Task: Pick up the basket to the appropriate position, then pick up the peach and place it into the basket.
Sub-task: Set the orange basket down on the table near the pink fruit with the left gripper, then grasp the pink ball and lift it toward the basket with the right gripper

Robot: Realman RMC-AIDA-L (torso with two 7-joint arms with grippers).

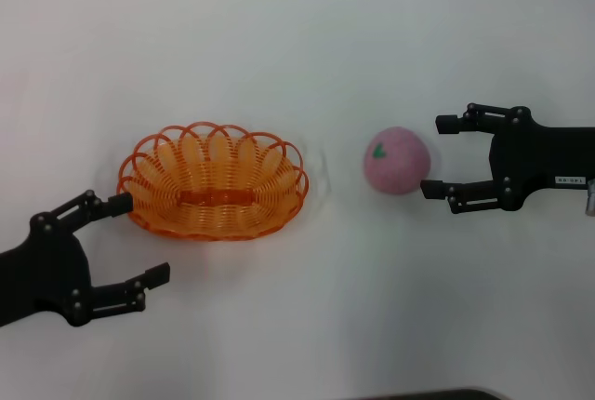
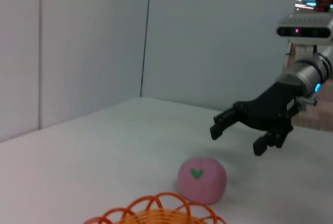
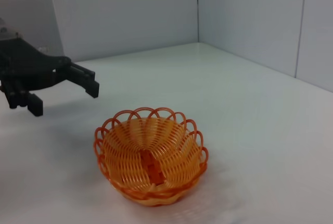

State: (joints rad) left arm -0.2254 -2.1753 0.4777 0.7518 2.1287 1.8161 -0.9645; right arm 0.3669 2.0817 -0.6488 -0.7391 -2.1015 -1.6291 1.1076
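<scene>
White table (image 1: 297, 37), pale panel walls (image 2: 73, 41) behind. Left gripper (image 1: 139, 237), jaws spread, flanks the oval orange wire-loop basket (image 1: 214, 181). Right gripper (image 1: 435, 156), jaws released, sits beside the round pink peach (image 1: 397, 160).

Not much to read here tbh. There's a small white label (image 1: 567, 180) on the right arm's black wrist housing, just behind the right gripper (image 1: 439, 156), but the print is too tiny to make out. No readable text anywhere else, basket and peach included.
</scene>
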